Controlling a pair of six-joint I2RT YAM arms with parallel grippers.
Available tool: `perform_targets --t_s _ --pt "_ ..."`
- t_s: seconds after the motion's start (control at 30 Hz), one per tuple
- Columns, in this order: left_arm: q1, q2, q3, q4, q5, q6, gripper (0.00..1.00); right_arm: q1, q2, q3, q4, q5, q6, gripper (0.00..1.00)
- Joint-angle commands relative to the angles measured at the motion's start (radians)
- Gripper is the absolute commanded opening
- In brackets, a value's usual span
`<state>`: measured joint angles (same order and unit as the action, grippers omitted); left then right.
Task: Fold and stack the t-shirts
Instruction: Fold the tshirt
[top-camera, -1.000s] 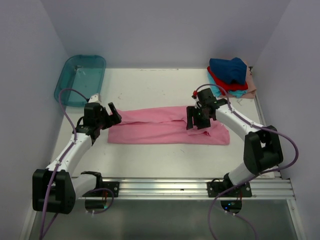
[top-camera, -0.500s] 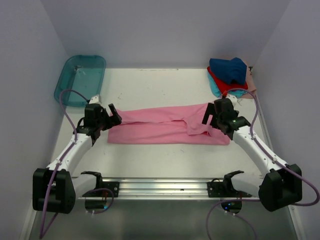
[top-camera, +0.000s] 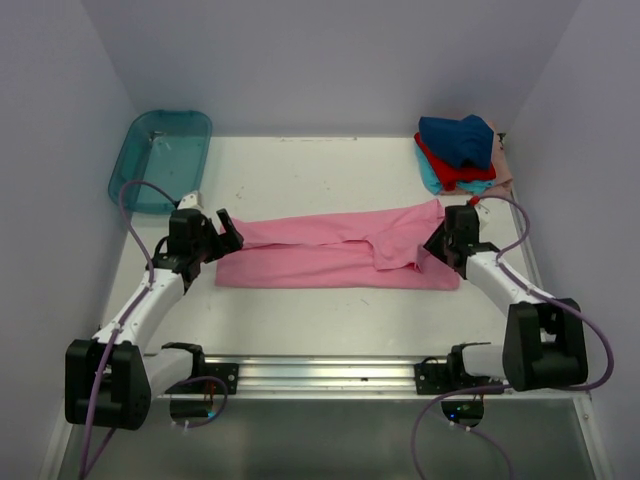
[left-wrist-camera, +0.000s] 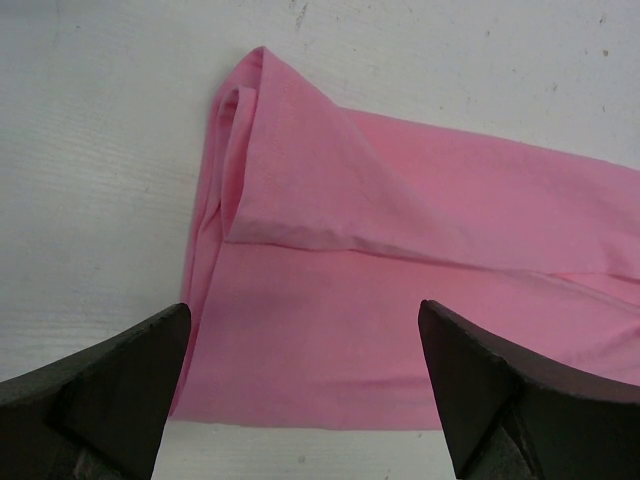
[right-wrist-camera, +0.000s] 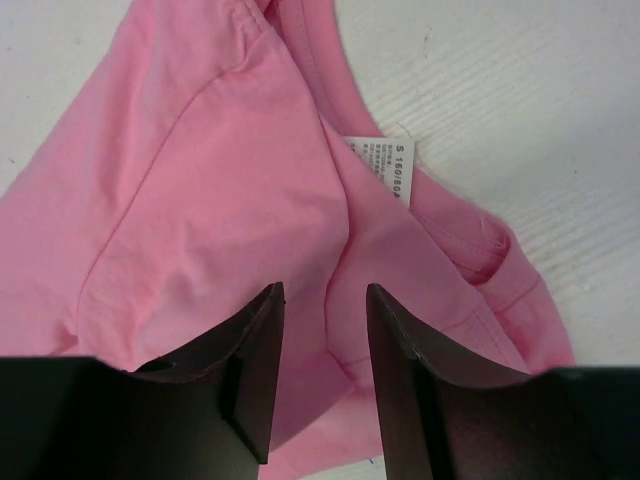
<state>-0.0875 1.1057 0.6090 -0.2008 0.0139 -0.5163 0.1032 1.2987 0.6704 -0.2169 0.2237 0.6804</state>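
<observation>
A pink t-shirt (top-camera: 320, 255) lies folded into a long band across the table's middle. Its left end shows in the left wrist view (left-wrist-camera: 400, 250). My left gripper (top-camera: 232, 230) hovers over that end, jaws wide open (left-wrist-camera: 305, 310) and nothing between them. My right gripper (top-camera: 443, 238) is at the shirt's right end. In the right wrist view its fingers stand narrow (right-wrist-camera: 325, 295) round a ridge of pink cloth (right-wrist-camera: 200, 180), just below the white tag (right-wrist-camera: 385, 165). More t-shirts are piled at the back right: navy (top-camera: 460, 138) on red (top-camera: 455, 170), teal (top-camera: 432, 178) and pale peach (top-camera: 503, 170).
A translucent teal tub (top-camera: 160, 155) leans at the back left corner. A metal rail (top-camera: 330, 372) carrying both arm bases runs along the near edge. Walls close in the left, back and right sides.
My right gripper moved right, from the fold near the shirt's middle-right to its right end, opening on the way and narrowing again. The shirt's upper right corner is drawn out rightward. The left arm stayed put.
</observation>
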Motion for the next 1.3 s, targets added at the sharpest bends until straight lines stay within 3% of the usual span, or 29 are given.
perform_targets --t_s 0.0,0.57,0.7,0.73,0.8,1.0,1.27 --pt "-0.004 -0.023 -0.002 0.023 -0.009 -0.010 1.00 -0.031 0.025 -0.012 0.140 -0.047 0.041 0.41" --pt "-0.004 -0.020 0.001 0.018 -0.009 -0.007 1.00 -0.097 0.186 -0.011 0.261 -0.155 0.076 0.37" --pt "-0.004 -0.017 0.005 0.017 -0.009 -0.005 1.00 -0.099 0.195 -0.020 0.283 -0.170 0.079 0.25" --pt "-0.004 -0.017 0.006 0.018 -0.009 -0.005 1.00 -0.099 0.192 -0.020 0.284 -0.170 0.077 0.14" --pt "-0.004 -0.015 0.008 0.017 -0.009 -0.004 1.00 -0.099 0.182 -0.017 0.281 -0.169 0.067 0.08" --pt "-0.004 -0.007 0.006 0.026 -0.009 -0.007 1.00 -0.099 0.157 0.043 0.228 -0.127 -0.028 0.06" --pt "-0.004 -0.001 0.014 0.029 -0.002 -0.007 1.00 -0.099 0.238 0.175 0.146 -0.095 -0.130 0.01"
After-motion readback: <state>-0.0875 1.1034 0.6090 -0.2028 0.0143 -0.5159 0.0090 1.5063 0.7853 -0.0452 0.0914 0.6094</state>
